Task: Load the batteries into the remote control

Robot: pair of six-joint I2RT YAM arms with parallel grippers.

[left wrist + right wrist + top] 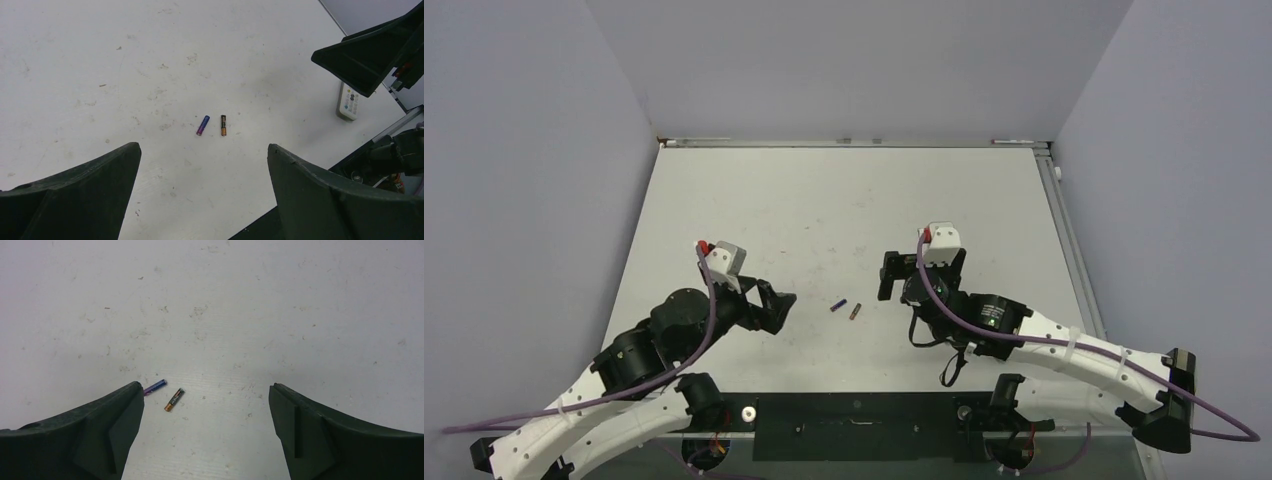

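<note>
My left pincer (pixel 202 147) and right pincer (pixel 205 385) hang spread, empty, over the scuffed white table (pixel 844 200); two batteries (pixel 202 125) lie between; walls (pixel 854 60) seem pale lavender

Two batteries lie side by side on the bench (pixel 844 200), the left battery (pixel 837 305) just beside the right battery (pixel 856 312), not touching. The left tool (pixel 776 303) sits to their left, the right tool (pixel 206 386) to their right. The remote control (pixel 348 101) lies on the bench by the right tool, well apart from the batteries.
</note>
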